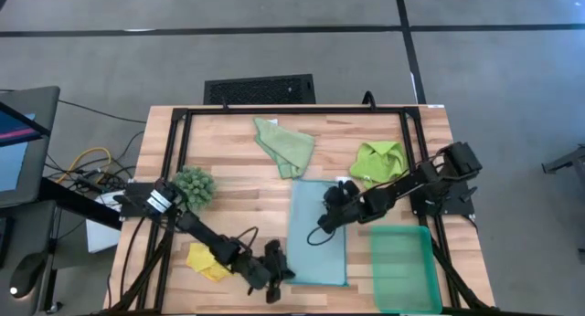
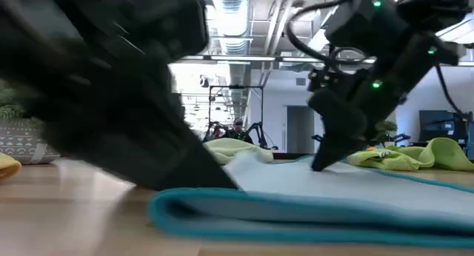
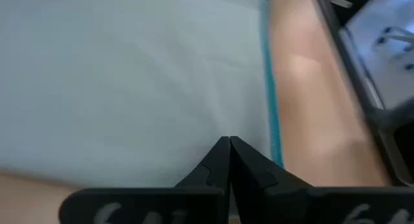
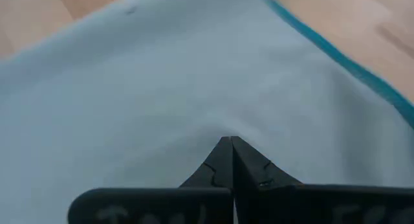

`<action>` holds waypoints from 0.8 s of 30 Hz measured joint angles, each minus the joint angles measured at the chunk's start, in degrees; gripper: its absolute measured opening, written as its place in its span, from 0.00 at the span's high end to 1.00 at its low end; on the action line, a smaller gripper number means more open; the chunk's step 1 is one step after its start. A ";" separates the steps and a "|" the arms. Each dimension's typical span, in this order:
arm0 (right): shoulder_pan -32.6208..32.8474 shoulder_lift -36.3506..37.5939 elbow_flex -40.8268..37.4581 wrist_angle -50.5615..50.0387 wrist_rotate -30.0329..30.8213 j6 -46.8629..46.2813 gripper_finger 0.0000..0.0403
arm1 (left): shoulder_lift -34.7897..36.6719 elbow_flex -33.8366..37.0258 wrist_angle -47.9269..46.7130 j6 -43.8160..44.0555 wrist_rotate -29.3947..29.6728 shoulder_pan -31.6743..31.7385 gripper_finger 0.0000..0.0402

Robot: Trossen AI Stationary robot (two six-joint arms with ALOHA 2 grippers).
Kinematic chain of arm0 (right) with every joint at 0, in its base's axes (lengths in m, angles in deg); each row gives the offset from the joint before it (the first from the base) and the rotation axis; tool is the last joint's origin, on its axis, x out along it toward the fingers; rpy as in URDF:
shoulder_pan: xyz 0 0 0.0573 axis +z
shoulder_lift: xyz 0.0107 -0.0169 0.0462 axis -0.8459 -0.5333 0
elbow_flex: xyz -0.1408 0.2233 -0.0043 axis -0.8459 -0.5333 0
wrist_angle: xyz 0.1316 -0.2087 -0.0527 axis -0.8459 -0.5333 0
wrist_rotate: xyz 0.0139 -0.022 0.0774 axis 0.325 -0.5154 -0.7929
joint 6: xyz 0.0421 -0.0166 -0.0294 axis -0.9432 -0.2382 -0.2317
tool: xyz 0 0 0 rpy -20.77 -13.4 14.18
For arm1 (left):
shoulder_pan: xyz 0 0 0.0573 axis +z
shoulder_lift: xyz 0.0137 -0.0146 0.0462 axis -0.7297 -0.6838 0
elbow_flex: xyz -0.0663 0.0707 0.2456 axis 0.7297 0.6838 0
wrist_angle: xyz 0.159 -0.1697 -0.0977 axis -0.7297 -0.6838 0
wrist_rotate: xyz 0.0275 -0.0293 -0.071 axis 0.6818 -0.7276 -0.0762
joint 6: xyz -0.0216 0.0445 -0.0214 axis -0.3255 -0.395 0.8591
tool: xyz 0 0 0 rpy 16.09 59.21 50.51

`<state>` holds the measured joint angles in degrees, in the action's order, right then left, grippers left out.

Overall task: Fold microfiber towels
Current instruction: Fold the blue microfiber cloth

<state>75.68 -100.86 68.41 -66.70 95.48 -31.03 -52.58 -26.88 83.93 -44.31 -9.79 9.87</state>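
The light blue microfiber towel [image 1: 317, 232] lies folded over on the table, its rounded fold [image 2: 170, 208] along the left edge. My left gripper [image 1: 285, 270] is shut at the towel's near left corner. My right gripper [image 1: 324, 225] is shut over the towel's middle. A pale sage green towel [image 1: 285, 144] and a lime green towel [image 1: 379, 161] lie crumpled at the back. A yellow towel [image 1: 206, 261] lies under my left arm. My left gripper sets its shut fingertips [image 3: 228, 146] on the blue towel's top layer, close to the teal hem [image 3: 273, 120] at the near left corner. It slants down from the table's left. The towel lies flat on the table. My right gripper rests its shut fingertips [image 2: 320, 164] on the blue towel's top surface [image 4: 229, 130] near the middle, slanting steeply down from the table's right. The cloth lies flat under them.
A dark-green fuzzy clump [image 1: 195, 185] sits at the left. A teal plastic tray [image 1: 402, 266] stands right of the blue towel, at the near right. A black frame [image 1: 292, 110] runs along the table's edges.
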 joint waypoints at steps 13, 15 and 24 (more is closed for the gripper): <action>3.41 3.22 0.01 10.57 0.14 11.65 0.97 | 2.83 -13.74 -24.29 2.20 19.18 -5.32 1.00; 3.12 4.85 -0.72 8.43 2.23 11.63 0.97 | 3.95 -14.39 -34.00 5.58 19.59 -2.81 1.00; -6.37 1.84 -8.76 23.46 1.02 11.67 0.97 | 5.18 -10.23 -50.88 5.35 20.17 13.80 1.00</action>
<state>69.31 -99.01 59.65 -43.24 96.50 -19.36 -47.39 -37.11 33.05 -38.96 10.38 23.68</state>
